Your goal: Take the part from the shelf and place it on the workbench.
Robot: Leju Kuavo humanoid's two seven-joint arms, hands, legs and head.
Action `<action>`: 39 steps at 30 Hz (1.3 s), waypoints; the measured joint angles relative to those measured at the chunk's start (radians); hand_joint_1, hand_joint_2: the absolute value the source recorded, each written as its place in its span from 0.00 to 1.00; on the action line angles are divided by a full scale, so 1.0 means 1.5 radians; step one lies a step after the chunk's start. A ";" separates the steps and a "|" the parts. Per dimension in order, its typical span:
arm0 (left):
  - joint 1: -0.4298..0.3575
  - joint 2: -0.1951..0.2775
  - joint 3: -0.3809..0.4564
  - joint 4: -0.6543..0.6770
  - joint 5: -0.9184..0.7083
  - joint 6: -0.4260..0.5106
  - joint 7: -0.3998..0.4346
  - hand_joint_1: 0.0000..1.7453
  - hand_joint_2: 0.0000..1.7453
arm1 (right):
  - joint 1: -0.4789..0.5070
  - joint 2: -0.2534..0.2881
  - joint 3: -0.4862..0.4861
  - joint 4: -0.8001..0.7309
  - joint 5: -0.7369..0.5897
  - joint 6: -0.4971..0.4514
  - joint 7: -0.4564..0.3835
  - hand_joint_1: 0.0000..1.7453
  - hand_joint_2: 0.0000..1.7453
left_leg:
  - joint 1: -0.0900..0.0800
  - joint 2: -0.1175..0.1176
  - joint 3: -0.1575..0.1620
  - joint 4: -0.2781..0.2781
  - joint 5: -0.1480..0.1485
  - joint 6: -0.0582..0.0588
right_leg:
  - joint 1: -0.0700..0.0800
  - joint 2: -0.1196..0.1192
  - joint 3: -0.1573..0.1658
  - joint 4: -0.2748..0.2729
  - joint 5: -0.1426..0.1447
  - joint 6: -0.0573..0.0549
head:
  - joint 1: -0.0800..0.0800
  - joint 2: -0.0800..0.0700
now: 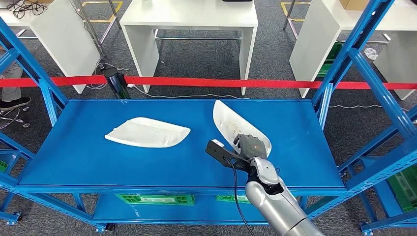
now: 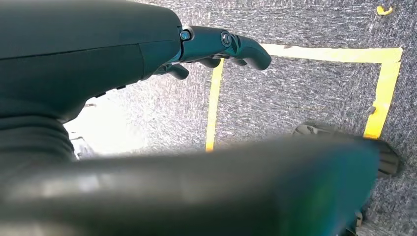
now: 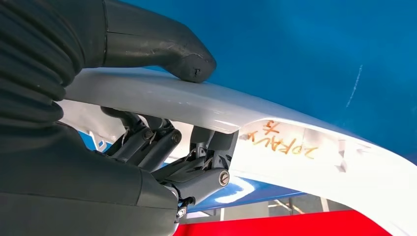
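Where the head view looks down on the blue shelf (image 1: 147, 167), two white parts lie on its top deck: one part (image 1: 147, 132) flat toward the left, and a second part (image 1: 231, 125) tilted up on edge to the right, well apart from the first. The right hand (image 1: 246, 147) grips the near end of that tilted part. In the left wrist view, the left hand (image 2: 221, 46) hangs over grey carpet, fingers curled on nothing. In the right wrist view, the thumb (image 3: 162, 46) presses one face of the white shell and the fingers (image 3: 196, 162) clamp the other.
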 joint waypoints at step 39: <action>0.007 -0.001 0.021 0.000 -0.008 0.000 -0.011 0.00 1.00 | -0.025 0.038 -0.026 -0.398 -0.081 -0.113 -0.247 1.00 1.00 | 0.000 -0.001 -0.001 0.000 0.000 0.000 | 0.000 0.000 0.001 0.000 0.000 0.000 | 0.000 0.000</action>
